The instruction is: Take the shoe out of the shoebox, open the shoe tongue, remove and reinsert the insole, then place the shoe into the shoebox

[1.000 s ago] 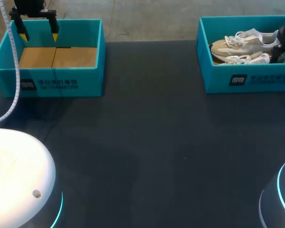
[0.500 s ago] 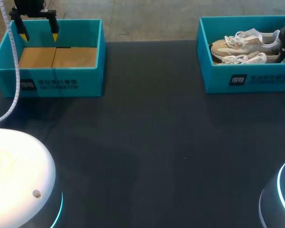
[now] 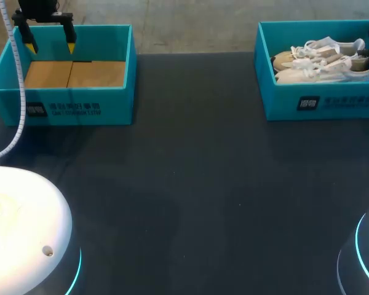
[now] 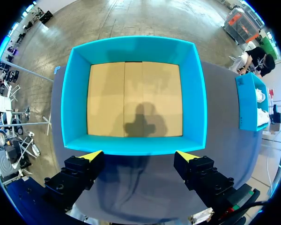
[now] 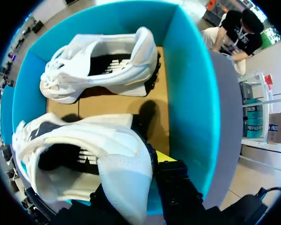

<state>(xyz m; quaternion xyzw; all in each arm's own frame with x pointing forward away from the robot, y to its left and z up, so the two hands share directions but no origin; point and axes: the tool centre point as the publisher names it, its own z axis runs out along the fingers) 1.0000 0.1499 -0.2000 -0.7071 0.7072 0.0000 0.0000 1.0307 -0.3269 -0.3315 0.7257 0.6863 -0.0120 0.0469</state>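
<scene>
Clearly the right arm is the nearer one for this step: the right end effector (image 5: 141,172) sits low inside the shoebox (image 5: 193,98), at the heel end of the shoe (image 5: 79,154). I judge that it is closed on the heel. One yellow tip (image 5: 165,156) shows tight against the outer side of the heel, while the other finger is hidden behind the white heel, so this grip is not fully seen. From the end effector the shoe runs away ahead and toward the side of the hidden finger, with the heel nearest and the toe farthest, and its opening is turned up toward the wrist. This long axis lies roughly square to the box wall that stands just beside the visible tip. A second shoe (image 5: 100,65) lies further ahead in the same box, about parallel to the held one and apart from it. The left end effector (image 4: 139,155) hangs with its fingers wide apart and nothing between them, over one wall of the other box (image 4: 131,144), well apart from the shoe across the bench (image 3: 190,184). The coming move is probably a lift out of the box, heel first; the trailing toe and the loose laces could catch on the wall
</scene>
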